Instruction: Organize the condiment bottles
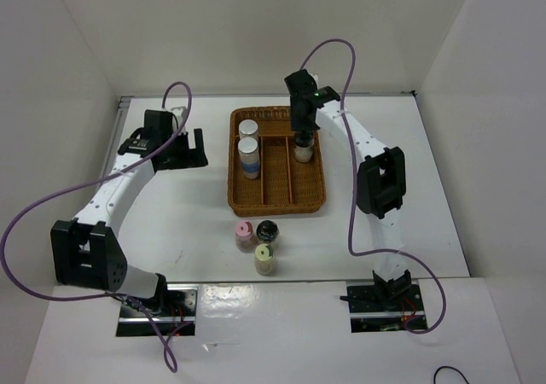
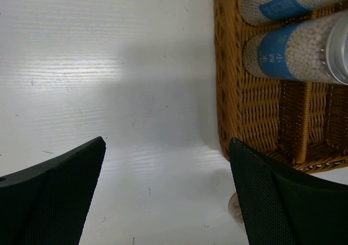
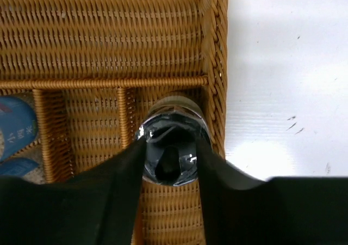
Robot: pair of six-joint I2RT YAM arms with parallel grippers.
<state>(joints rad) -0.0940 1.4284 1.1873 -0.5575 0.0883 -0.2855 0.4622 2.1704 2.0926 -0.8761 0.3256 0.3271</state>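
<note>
From the top camera, your right gripper [image 1: 303, 138] is reaching down into the basket [image 1: 235, 166] at mid-frame. It is opening around a black-top bottle [image 1: 303, 154]. That bottle is standing upright in the basket's rightmost slot, toward the slot's upper end, directly under the gripper.

In the leftmost slot, the upper silver bottle [image 1: 248, 129] and the lower silver bottle [image 1: 248, 152] are standing one just below the other. Your left gripper [image 1: 200, 148] is hovering left of the basket, apart from it, with jaws spread wide and nothing between them.

Below the basket, three bottles are sitting on the table [image 1: 171, 213]. The pink bottle [image 1: 245, 235] and the spare black-top bottle [image 1: 268, 230] are side by side, and the yellow bottle [image 1: 265, 260] is just below them. All three are well apart from both grippers.

In the left wrist view, your two fingers [image 2: 54, 201] are filling the lower corners with only bare table between them. The basket wall is running down the right side. Both silver bottles are showing their blue labels at upper right, beyond the right finger and clear of it.

In the right wrist view, your fingers [image 3: 109, 196] are opening around the black-top bottle at lower centre, their tips touching its top. The bottle is sitting in the corner of its slot, just below the cross divider and against the basket's right wall. A blue label is peeking in at the left edge.
</note>
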